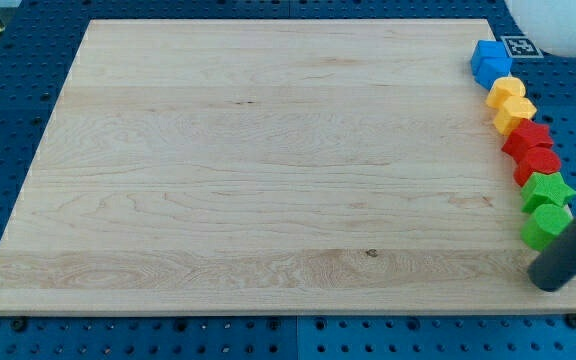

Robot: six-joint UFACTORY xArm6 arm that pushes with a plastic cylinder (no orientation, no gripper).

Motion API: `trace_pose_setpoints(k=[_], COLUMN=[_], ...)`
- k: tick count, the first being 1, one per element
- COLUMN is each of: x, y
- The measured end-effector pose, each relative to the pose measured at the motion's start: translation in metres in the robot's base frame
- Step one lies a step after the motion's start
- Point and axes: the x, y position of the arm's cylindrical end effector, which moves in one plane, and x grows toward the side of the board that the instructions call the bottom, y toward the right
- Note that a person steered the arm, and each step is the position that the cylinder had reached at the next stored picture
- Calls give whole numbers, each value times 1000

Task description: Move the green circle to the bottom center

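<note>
The blocks stand in a curved line along the wooden board's (268, 160) right edge. From the view's top down they are two blue blocks (490, 62), two yellow blocks (511, 102), two red blocks (533, 150), a green star (549, 188) and a second green block (545, 226), which looks like the green circle. My dark rod comes in slanted from the view's right edge. My tip (549, 281) rests near the board's bottom right corner, just below the lowest green block and close to it. I cannot tell whether they touch.
A blue perforated table (8, 330) surrounds the board. A white rounded object (558, 25) sits at the view's top right. A black-and-white marker tag (518, 45) lies beside the blue blocks.
</note>
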Motion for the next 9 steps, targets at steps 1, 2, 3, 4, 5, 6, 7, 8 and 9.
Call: trace_pose_setpoints(k=[1, 2, 3, 4, 5, 6, 7, 8, 9], x=[7, 6, -6, -27, -67, -69, -57, -55, -56], y=[33, 83, 97, 96, 96, 96, 78, 72, 51])
